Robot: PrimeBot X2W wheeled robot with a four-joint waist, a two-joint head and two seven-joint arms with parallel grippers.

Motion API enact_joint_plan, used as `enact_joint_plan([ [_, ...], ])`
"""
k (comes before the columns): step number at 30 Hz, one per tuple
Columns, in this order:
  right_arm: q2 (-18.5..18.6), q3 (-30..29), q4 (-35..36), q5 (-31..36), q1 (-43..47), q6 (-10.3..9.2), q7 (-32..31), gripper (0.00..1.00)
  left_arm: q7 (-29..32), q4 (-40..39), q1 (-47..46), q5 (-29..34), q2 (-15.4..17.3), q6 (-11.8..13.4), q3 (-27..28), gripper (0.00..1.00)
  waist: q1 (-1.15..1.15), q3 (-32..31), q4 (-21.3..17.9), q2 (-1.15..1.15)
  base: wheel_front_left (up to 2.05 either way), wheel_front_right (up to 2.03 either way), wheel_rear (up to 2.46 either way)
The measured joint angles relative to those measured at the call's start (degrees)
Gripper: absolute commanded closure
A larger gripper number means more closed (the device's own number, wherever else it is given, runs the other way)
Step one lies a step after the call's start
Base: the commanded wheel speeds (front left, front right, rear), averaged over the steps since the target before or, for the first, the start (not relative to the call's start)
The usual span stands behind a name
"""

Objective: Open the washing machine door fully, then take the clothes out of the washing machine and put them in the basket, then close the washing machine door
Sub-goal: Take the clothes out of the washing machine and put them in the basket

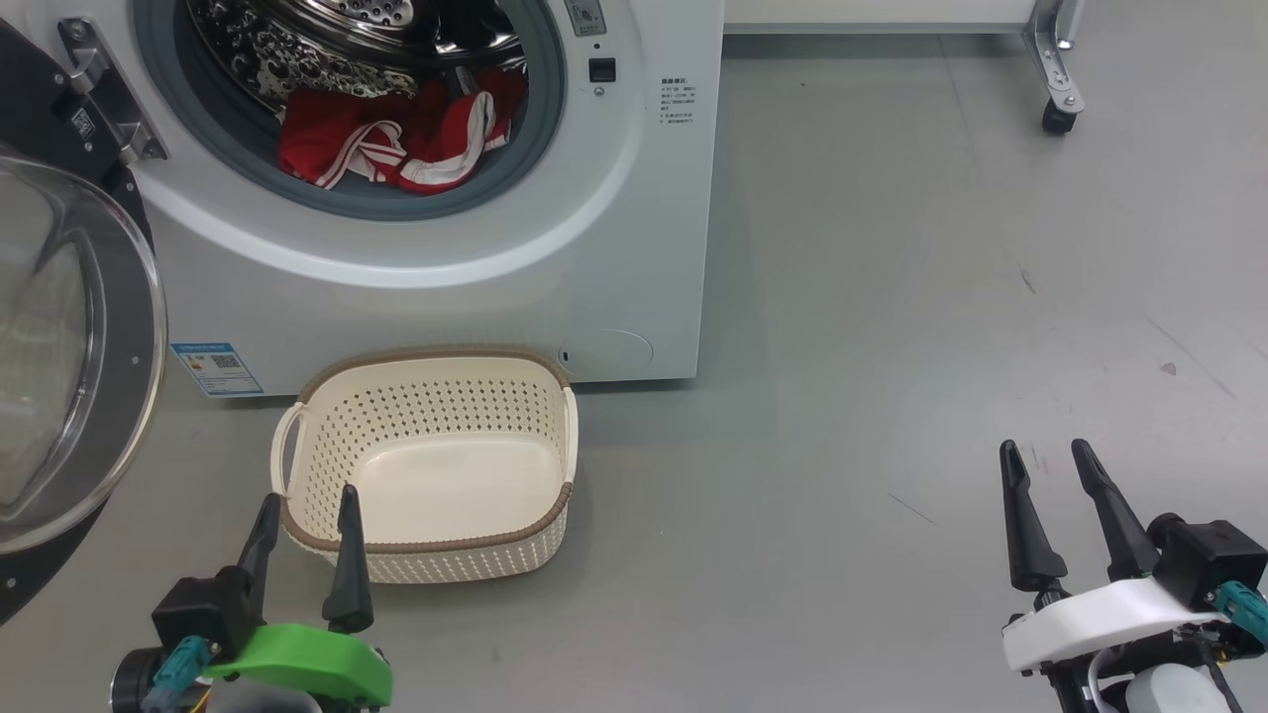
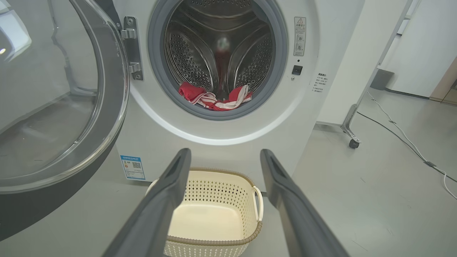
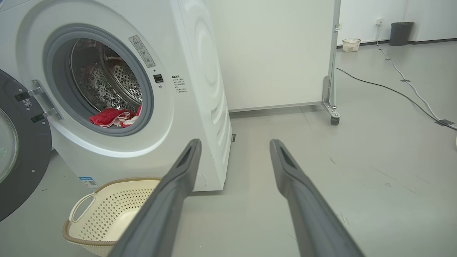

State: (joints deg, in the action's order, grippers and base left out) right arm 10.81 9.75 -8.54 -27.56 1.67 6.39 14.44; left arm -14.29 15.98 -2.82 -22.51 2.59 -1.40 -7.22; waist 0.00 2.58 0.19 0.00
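The white washing machine stands with its round port uncovered. Its door, black-rimmed with a clear glass bowl, is swung out to the left. Red clothes with white stripes lie at the front of the steel drum. The cream basket sits empty on the floor just below the port. My left gripper hangs open at the basket's near left rim. Far to the right over bare floor, my right gripper is open and holds nothing.
Grey floor stretches to the right of the machine. A white panel on a castor frame stands behind it. Cables run across the floor at far right, with a small basket and a dark bin by the wall.
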Motion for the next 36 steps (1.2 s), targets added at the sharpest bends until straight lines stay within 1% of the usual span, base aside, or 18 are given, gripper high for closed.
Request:
enact_joint_plan([
  [26, -0.26, -0.16, 0.11, 0.49, 0.00, 0.01, 0.00, 0.00, 0.00, 0.00, 0.00, -0.18, -0.02, 0.01, -0.37, 0.00, 0.00, 0.01, 0.04, 0.00, 0.00, 0.00, 0.00],
  [36, -0.37, -0.16, 0.07, 0.51, 0.00, 0.02, 0.00, 0.00, 0.00, -0.41, 0.00, -2.76, -0.04, -0.23, -0.32, 0.00, 0.00, -0.09, 0.04, 0.00, 0.08, -0.08, 0.00],
])
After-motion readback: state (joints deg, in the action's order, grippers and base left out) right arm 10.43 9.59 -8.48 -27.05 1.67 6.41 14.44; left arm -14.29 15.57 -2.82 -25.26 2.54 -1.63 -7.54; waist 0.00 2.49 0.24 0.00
